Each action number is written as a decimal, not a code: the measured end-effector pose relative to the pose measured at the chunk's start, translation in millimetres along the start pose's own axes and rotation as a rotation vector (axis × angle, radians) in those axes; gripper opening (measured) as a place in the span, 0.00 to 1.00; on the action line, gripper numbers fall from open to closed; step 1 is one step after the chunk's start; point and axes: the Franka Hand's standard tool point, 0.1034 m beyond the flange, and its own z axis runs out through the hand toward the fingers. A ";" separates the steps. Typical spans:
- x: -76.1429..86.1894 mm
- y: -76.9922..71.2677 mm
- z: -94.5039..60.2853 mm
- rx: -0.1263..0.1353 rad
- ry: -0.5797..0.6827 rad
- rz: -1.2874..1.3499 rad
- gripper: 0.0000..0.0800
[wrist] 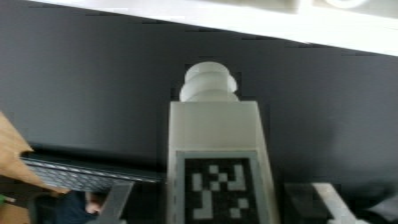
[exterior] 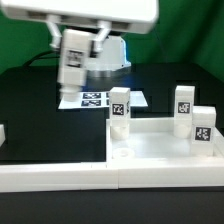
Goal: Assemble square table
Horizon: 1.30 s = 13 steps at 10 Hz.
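- The gripper (exterior: pixel 72 80) is raised over the bare table to the exterior view's left of the square top, closed on a white leg (exterior: pixel 72 62) that it carries well clear of everything below.
- In the wrist view the leg (wrist: pixel 214 150) sits between the fingers (wrist: pixel 338 205), tag facing the camera and its rounded peg end pointing away from the wrist; the grip looks square, with no visible tilt.
- Directly beneath the carried leg is bare black table; the marker board (exterior: pixel 98 98) lies farther back, flat on the table; it is no target, and the leg must travel towards the exterior view's right to reach the square top.
- The square table top (exterior: pixel 150 150) rests at the front of the table, rim up, and three legs (exterior: pixel 120 108) already stand in it: one at its back corner on the exterior view's left, two at the back and front corners on the exterior view's right.
- An open round socket (exterior: pixel 121 155) shows near the front corner on the exterior view's left; this looks like the likely seat for the carried leg.
- To do it well, I judge: keep the leg upright during the move, pass clear of the standing leg beside that socket, centre the peg over the hole before descending, then press down gently and turn to seat it.
- The risk is clipping a standing leg or catching the raised rim.
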 end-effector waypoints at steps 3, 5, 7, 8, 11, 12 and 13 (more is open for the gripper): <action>-20.7 -37.2 22.6 0.027 -0.009 -0.032 0.36; -23.5 -66.6 28.9 0.052 -0.014 -0.021 0.36; -14.5 -74.8 21.4 0.058 -0.023 -0.015 0.36; -16.4 -74.4 22.8 0.058 -0.027 -0.015 0.36; -23.1 -43.9 23.2 0.046 -0.038 -0.079 0.36; -23.6 -36.7 21.3 0.071 -0.050 -0.059 0.36; -23.6 -34.9 18.1 0.110 -0.085 -0.063 0.36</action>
